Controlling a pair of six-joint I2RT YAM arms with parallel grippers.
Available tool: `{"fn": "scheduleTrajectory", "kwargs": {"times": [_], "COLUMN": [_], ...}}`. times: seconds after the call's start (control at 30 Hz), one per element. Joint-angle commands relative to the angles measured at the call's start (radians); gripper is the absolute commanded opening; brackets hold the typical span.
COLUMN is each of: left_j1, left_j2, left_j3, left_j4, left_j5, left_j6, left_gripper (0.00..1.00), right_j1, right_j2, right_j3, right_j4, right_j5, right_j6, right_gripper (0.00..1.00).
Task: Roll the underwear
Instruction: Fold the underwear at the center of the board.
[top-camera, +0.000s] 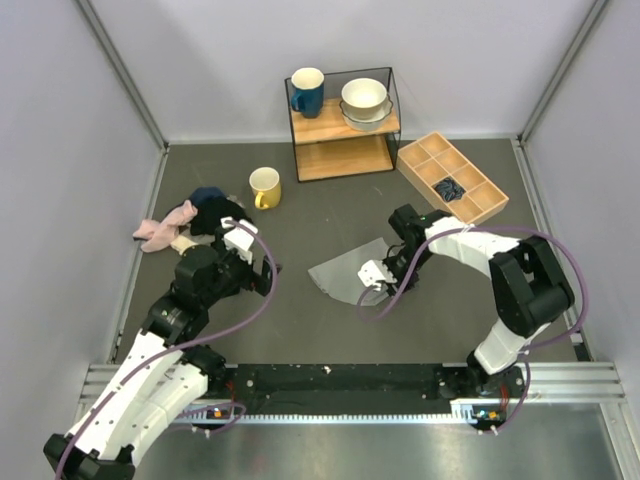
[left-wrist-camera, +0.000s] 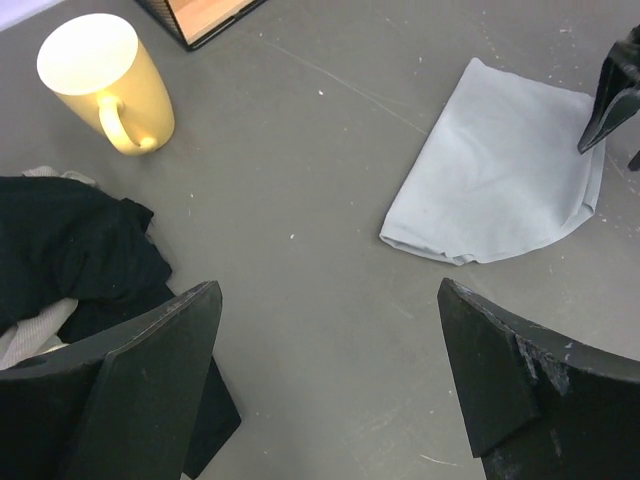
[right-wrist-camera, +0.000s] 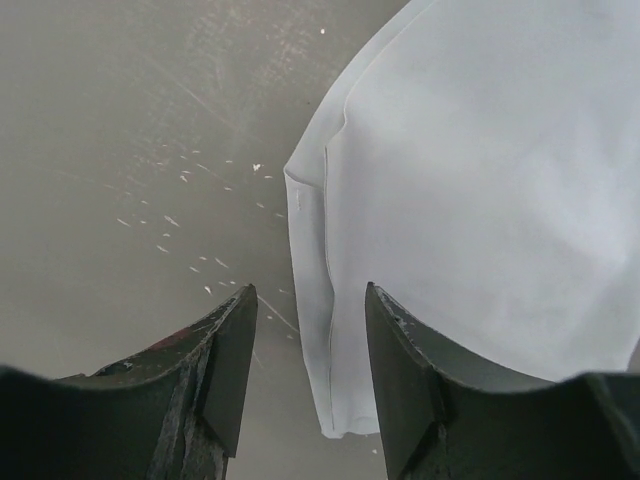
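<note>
The underwear (top-camera: 342, 272) (left-wrist-camera: 500, 165) (right-wrist-camera: 480, 200) lies flat near the middle of the table (top-camera: 330, 330), folded into a light grey, roughly fan-shaped pad. No lettering can be made out on it. From above, its right part is covered by the right hand (top-camera: 378, 280) (right-wrist-camera: 310, 295). In the right wrist view the cloth runs off the top and right edges. That hand hangs over the cloth's folded edge with its fingers apart and clamped on nothing. One dark finger (left-wrist-camera: 615, 95) shows at the cloth's far corner in the left wrist view.

The left hand (top-camera: 264, 270) (left-wrist-camera: 328, 290) is spread wide over bare table to the left of the underwear, holding nothing.

Toward the left edge sit a yellow mug (top-camera: 265, 187) (left-wrist-camera: 105, 85), a heap of black cloth (top-camera: 210, 210) (left-wrist-camera: 70, 250) cut off by the left wrist view's edge, and a pink cloth (top-camera: 165, 228).

At the far edge stands a small wire-and-wood shelf (top-camera: 345, 125) with a blue mug (top-camera: 307, 92) and stacked bowls (top-camera: 365, 100). Beside it, a wooden compartment tray (top-camera: 480, 205) holds a dark blue bundle (top-camera: 448, 188).

The table is dark grey, scuffed and speckled white, and pale walls enclose it.
</note>
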Motion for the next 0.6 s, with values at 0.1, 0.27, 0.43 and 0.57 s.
{"fn": "scheduleTrajectory", "kwargs": {"times": [0.1,0.27,0.43,0.57], "left_j1": [0.0,0.0,0.0,0.0], "left_j2": [0.003,0.008,0.014,0.01], "left_j3": [-0.012,-0.012,-0.012,-0.013], "left_j4": [0.072,0.07,0.072,0.075], "left_j5": [0.061,0.08,0.107,0.116], "left_j6": [0.023,0.02,0.017,0.017], "left_gripper": [0.95,0.95,0.95,0.95], "right_j1": [0.04,0.055,0.069,0.072], "right_j2": [0.033,0.056,0.077,0.071], "right_j3": [0.011,-0.001,-0.012,-0.028], "right_j4": [0.026,0.077,0.097,0.109], "right_j5": [0.041,0.073,0.116,0.127], "right_j6": [-0.018,0.014,0.018,0.023], "right_gripper": [0.47,0.42,0.35,0.29]}}
